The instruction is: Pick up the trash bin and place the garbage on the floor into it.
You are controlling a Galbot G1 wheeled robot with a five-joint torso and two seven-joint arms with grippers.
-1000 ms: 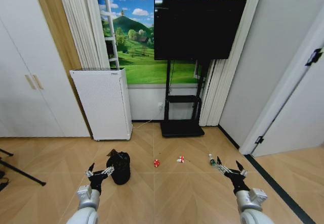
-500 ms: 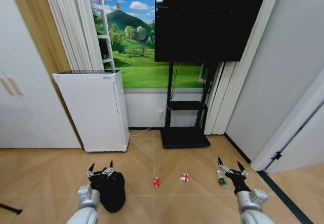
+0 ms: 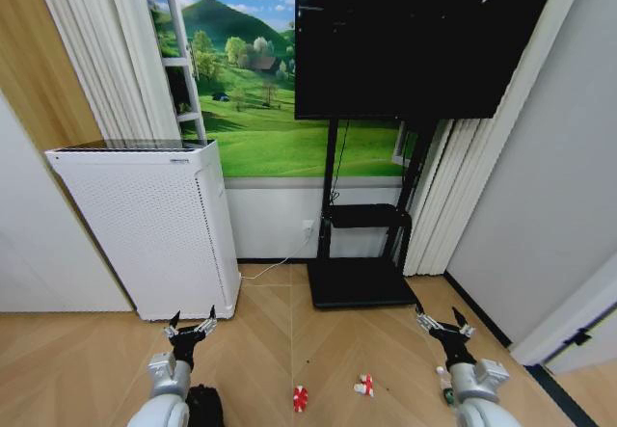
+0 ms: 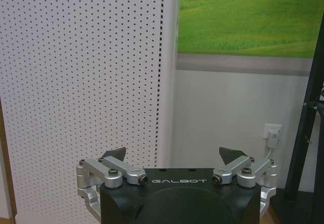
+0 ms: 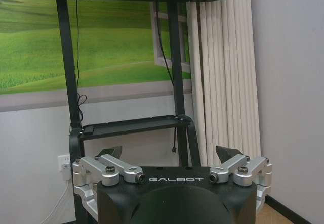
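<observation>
The trash bin (image 3: 204, 408), black with a glossy liner, shows at the bottom edge of the head view, just right of my left arm and cut off by the frame. On the wooden floor lie a red can-like piece (image 3: 300, 398), a red-and-white wrapper (image 3: 364, 385) and a small bottle with a green label (image 3: 445, 389), the bottle half hidden behind my right arm. My left gripper (image 3: 190, 328) (image 4: 174, 154) is open and empty, raised above the bin. My right gripper (image 3: 442, 324) (image 5: 168, 151) is open and empty above the bottle.
A tall white perforated appliance (image 3: 145, 225) (image 4: 81, 82) stands against the wall at the left. A black TV stand (image 3: 359, 282) (image 5: 126, 125) with a large screen (image 3: 415, 41) stands ahead, its base plate on the floor. Curtains (image 3: 463, 186) and a grey wall close the right side.
The whole picture has shifted: the camera came closer to the wall, so the bin and garbage sit lower in view. Both grippers hold the same open pose.
</observation>
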